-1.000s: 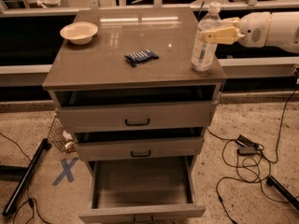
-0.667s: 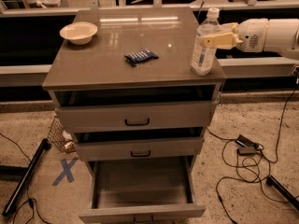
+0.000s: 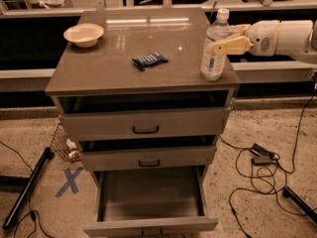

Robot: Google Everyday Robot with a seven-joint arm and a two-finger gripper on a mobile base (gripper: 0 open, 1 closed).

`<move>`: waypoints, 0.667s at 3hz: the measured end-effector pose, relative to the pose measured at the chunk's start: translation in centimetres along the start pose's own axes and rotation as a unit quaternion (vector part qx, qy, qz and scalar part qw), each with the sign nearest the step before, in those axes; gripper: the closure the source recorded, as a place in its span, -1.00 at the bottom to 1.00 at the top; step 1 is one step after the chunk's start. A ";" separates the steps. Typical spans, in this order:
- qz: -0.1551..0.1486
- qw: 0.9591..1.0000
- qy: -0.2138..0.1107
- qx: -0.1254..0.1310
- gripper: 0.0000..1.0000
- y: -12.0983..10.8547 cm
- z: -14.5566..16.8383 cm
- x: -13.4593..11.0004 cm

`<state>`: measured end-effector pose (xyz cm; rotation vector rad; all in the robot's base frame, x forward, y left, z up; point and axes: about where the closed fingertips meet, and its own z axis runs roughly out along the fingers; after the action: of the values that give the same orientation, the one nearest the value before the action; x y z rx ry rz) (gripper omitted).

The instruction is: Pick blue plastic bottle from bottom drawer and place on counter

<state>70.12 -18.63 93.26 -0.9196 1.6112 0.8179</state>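
The blue plastic bottle (image 3: pixel 213 58), clear with a white cap, stands upright on the counter (image 3: pixel 114 66) near its front right corner. My gripper (image 3: pixel 221 39) reaches in from the right, and its yellowish fingers (image 3: pixel 233 45) are open around the bottle's upper body. The bottom drawer (image 3: pixel 148 226) is pulled far out, and its inside shows nothing in it.
A cream bowl (image 3: pixel 83 33) sits at the counter's back left and a small dark blue packet (image 3: pixel 149 60) near its middle. The two upper drawers (image 3: pixel 143 125) stand slightly open. Cables (image 3: pixel 260 157) lie on the floor at right; a wire basket (image 3: pixel 64 145) and a black pole (image 3: pixel 25 190) are at left.
The gripper and the bottle have shifted slightly left and down; the bottle now stands on the counter near the right edge.
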 end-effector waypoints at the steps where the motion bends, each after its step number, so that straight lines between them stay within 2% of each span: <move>1: 0.000 1.000 0.000 0.000 -1.00 0.0 0.0 0.0; 2: -0.004 1.000 0.002 -0.010 -1.00 0.1 0.1 -0.1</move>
<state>70.07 -18.51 93.36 -0.9427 1.6047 0.8288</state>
